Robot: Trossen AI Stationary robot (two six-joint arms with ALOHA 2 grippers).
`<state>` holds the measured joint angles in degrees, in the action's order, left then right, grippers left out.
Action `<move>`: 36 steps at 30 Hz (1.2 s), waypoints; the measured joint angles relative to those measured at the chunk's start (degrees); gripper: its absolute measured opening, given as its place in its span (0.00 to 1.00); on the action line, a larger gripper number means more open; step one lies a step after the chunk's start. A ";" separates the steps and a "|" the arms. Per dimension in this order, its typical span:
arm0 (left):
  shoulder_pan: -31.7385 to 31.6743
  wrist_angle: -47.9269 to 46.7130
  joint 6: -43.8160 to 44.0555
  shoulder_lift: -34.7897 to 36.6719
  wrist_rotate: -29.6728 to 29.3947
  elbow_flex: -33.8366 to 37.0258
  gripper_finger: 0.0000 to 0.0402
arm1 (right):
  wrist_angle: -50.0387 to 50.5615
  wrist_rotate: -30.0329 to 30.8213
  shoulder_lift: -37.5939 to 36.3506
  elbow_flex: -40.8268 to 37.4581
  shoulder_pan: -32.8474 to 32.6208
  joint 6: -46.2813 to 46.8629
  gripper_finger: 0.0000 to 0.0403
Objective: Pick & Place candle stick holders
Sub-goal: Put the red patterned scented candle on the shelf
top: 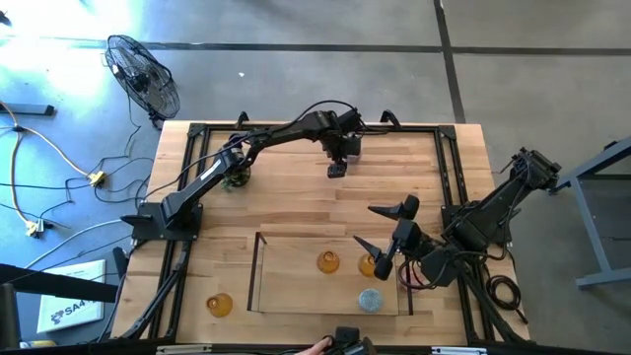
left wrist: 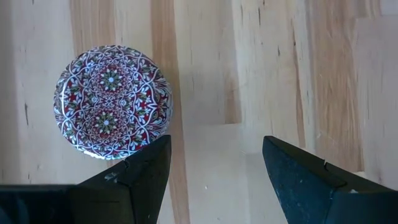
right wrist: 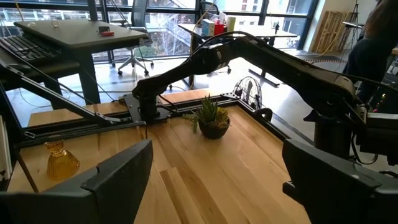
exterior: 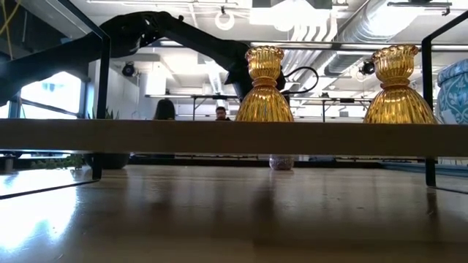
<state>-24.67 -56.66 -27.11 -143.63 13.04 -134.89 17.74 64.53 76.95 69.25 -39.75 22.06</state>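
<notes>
Nearest the front edge of the tabletop [top: 296, 212], seen from above, a low raised wooden shelf carries three candle stick holders: two amber holders, one near the middle of the shelf [top: 327, 262] and one to its right [top: 369, 265], and a pale blue holder [top: 370, 299] just in front of the second. A third amber holder [top: 219, 304] stands off the shelf, near the front left corner of the tabletop. In the low view the two amber holders stand on top of the shelf board, left [exterior: 263, 85] and right [exterior: 401, 85], both upright with narrow necks and flared rims, and the blue holder [exterior: 455, 86] shows at the right edge. The right gripper [top: 386, 229] is poised at the right side of the shelf, close to the right-hand amber holder; its fingers are spread wide and carry nothing, as its wrist view confirms, where the amber holder [right wrist: 60, 161] off the shelf and a small potted plant [right wrist: 212, 120] are also visible. Farther back, the left arm reaches across to the rear middle of the tabletop, where the left gripper [top: 338, 158] hangs pointing down. Its wrist view shows the fingers [left wrist: 146, 171] parted and empty over bare wood, with a round patterned holder [left wrist: 112, 102], red and white in a mosaic design, lying just beside one finger and outside the gap. The potted plant [top: 235, 177] sits at the rear left.
</notes>
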 joint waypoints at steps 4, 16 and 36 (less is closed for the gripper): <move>0.34 -0.27 -1.44 0.00 1.73 0.00 0.64 | 0.02 -0.04 0.00 0.00 -0.04 0.02 0.88; 6.60 -2.54 -3.91 0.59 8.43 -0.09 0.98 | 0.04 -2.56 0.00 0.00 -0.08 -0.05 0.88; 19.12 -32.25 -4.20 11.14 19.14 -0.09 0.97 | -5.54 19.95 -0.52 0.00 -17.42 -12.24 0.88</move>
<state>-5.55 -88.91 -31.31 -132.50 32.18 -134.98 12.19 84.48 76.42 69.25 -57.17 9.82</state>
